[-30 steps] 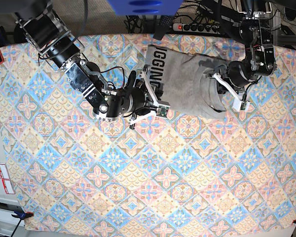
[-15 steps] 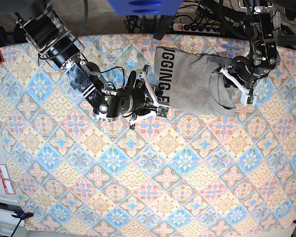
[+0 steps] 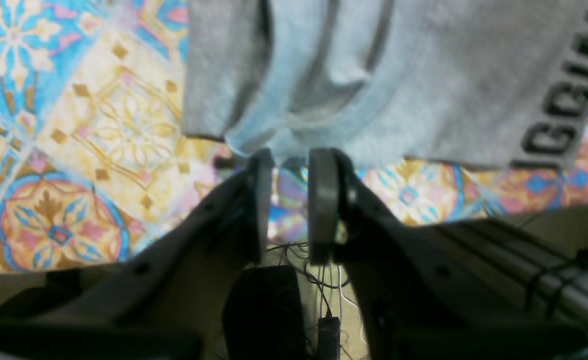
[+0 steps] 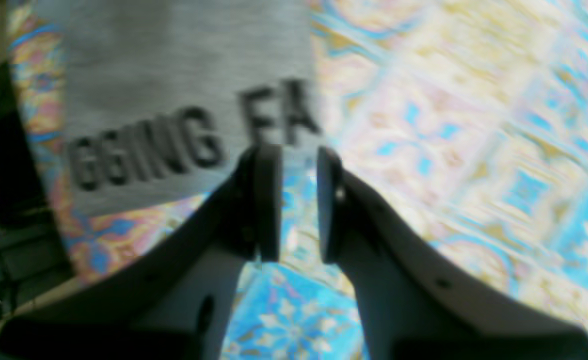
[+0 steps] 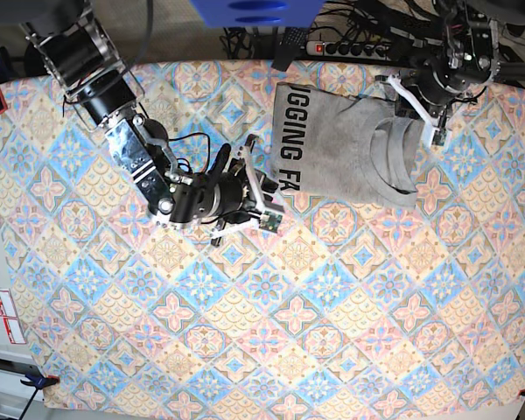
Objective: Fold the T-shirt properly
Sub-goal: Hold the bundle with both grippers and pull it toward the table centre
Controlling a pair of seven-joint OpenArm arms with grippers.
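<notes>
The grey T-shirt (image 5: 341, 149) lies folded on the tablecloth at the back middle, with its black lettering (image 5: 289, 140) along its left edge. Just off its far right corner, above the collar folds, my left gripper (image 5: 417, 112) hovers. In the left wrist view, the left gripper (image 3: 291, 155) stands open by a narrow gap with nothing in it, and the T-shirt (image 3: 424, 75) hem is right past the tips. My right gripper (image 5: 264, 191) sits by the lettered corner. In the right wrist view, the right gripper (image 4: 299, 150) is open and empty, its tips at the T-shirt (image 4: 174, 75) edge.
The colourful diamond-patterned tablecloth (image 5: 245, 332) covers the whole table. A power strip (image 5: 350, 48) and cables lie beyond the back edge, and a blue object (image 5: 254, 10) sits at top centre. The right arm (image 5: 131, 140) stretches in from the back left.
My left gripper opened, let go of the T-shirt's right side and moved back past the far edge. The shirt settled flatter and a little rightward. The right gripper drew slightly down and left.
</notes>
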